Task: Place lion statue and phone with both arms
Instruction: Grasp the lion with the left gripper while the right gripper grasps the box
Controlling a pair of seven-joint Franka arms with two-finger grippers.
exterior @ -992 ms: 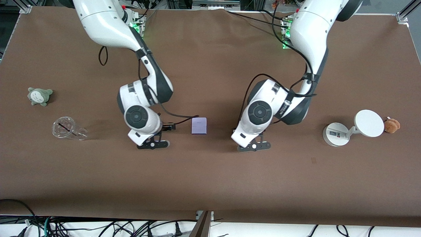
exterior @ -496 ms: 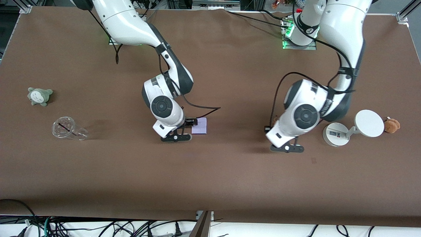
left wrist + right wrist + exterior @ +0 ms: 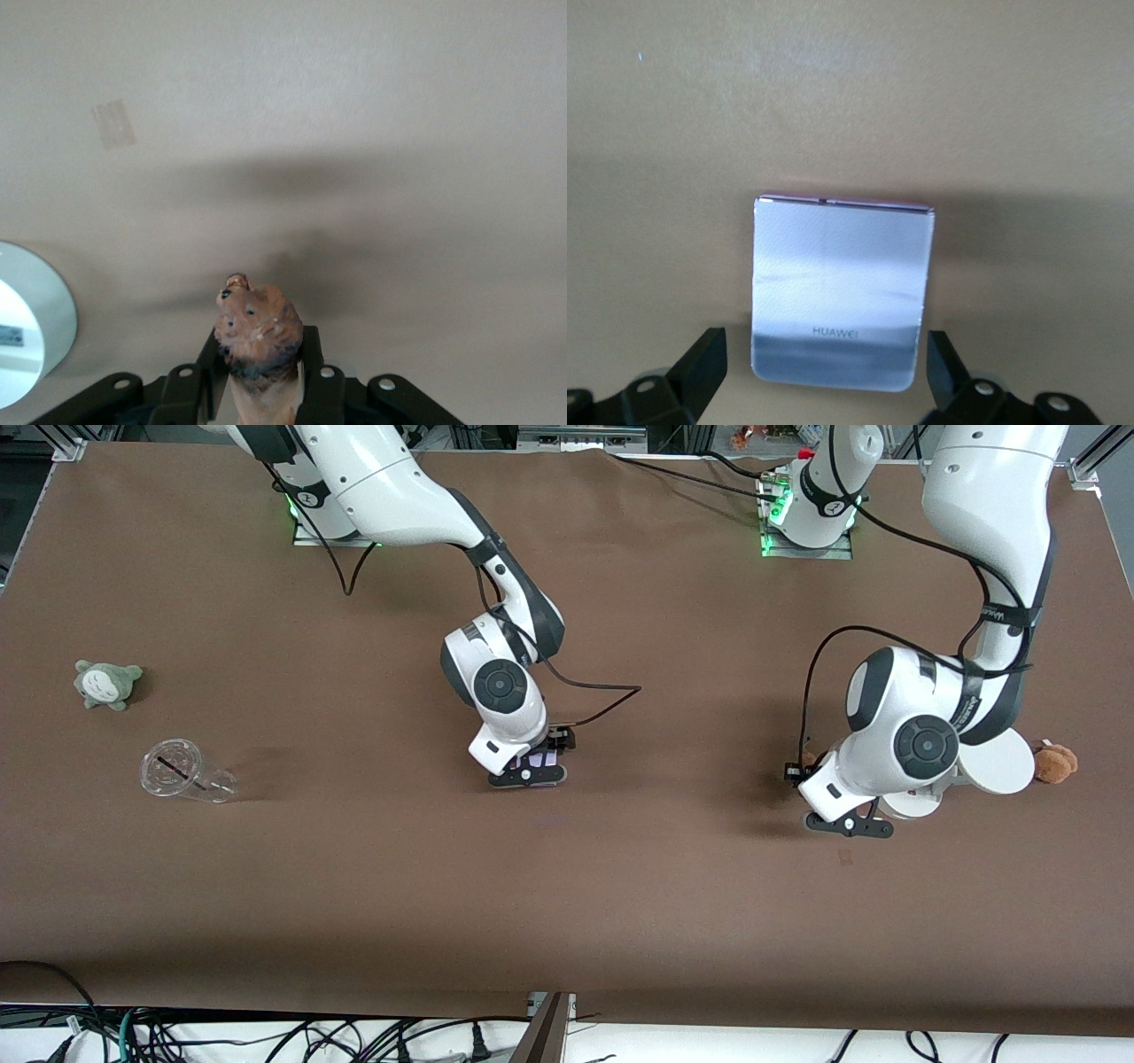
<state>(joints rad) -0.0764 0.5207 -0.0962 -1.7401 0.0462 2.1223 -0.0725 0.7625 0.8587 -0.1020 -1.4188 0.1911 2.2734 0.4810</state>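
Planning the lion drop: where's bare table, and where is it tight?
Widest bare patch: the brown table strip nearest the front camera, below both grippers. Also bare between the phone under the open right gripper and the left gripper shut on the lion statue. Crowded at the left arm's end: white stand, brown plush.

phone [image 3: 542,759] flat on table [image 3: 620,886] at frame centre under right gripper [image 3: 529,776], left gripper [image 3: 848,824] with lion statue [image 3: 257,332] centre-right by stand [image 3: 997,766], brown plush [image 3: 1056,762] beside stand, cup [image 3: 182,771] and grey plush [image 3: 107,683] far left of frame
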